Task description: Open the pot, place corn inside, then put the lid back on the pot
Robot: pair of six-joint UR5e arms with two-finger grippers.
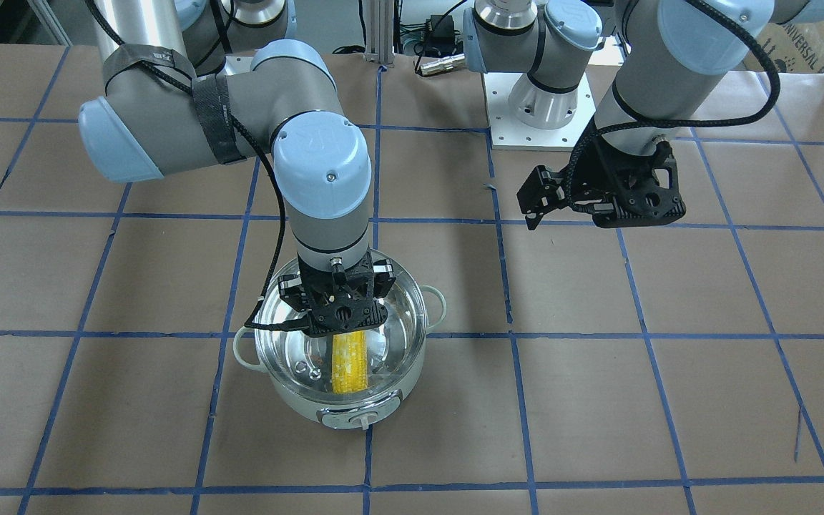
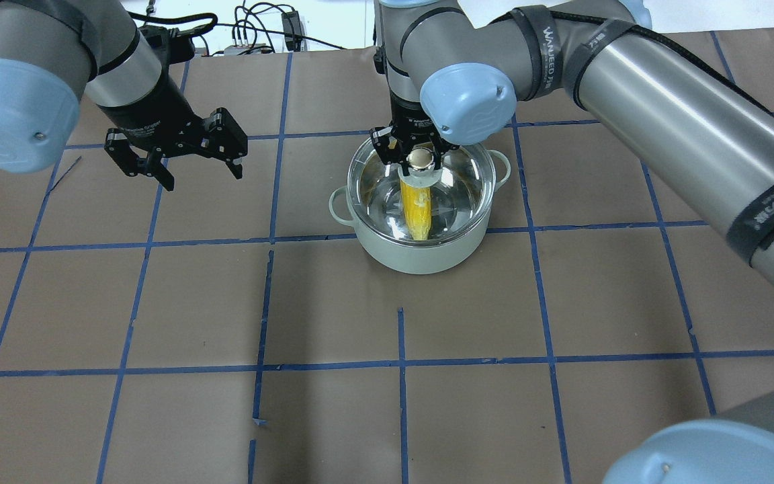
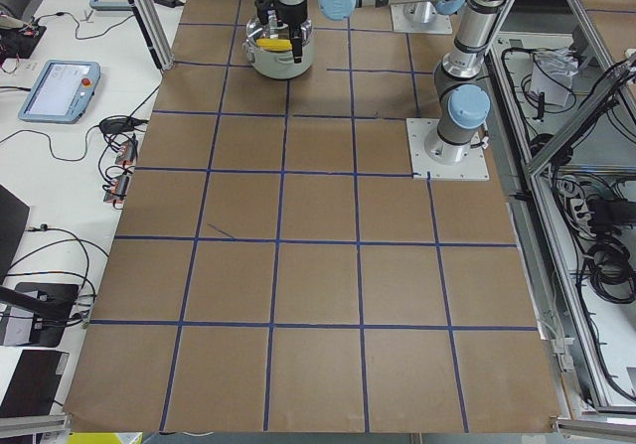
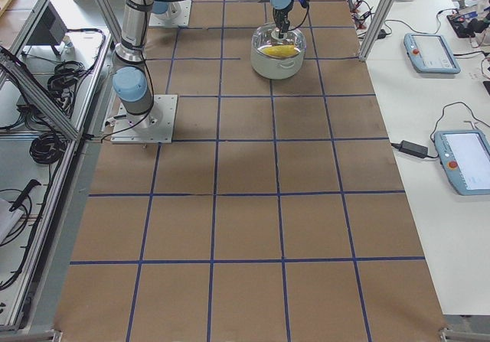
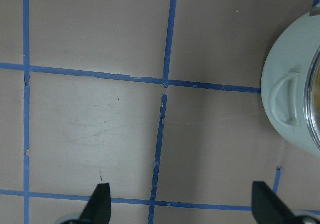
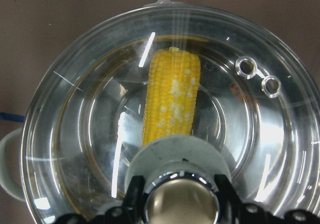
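The pale pot (image 2: 420,259) stands on the table with the yellow corn (image 2: 417,208) lying inside on its steel bottom. The clear glass lid (image 2: 464,181) sits on the pot's rim, level, over the corn. My right gripper (image 2: 419,156) comes straight down and is opening around the lid's ball knob (image 6: 180,204), with a finger on each side. The right wrist view shows the corn (image 6: 172,98) through the lid (image 6: 255,134). My left gripper (image 2: 199,171) is open and empty, hovering above the table to the pot's left. The left wrist view shows the pot's side handle (image 5: 285,98).
The brown paper table (image 2: 333,403) carries a blue tape grid. The pot's dial knob (image 1: 362,419) faces the operators' side. The left arm's base plate (image 1: 537,107) and cables lie at the table's robot side.
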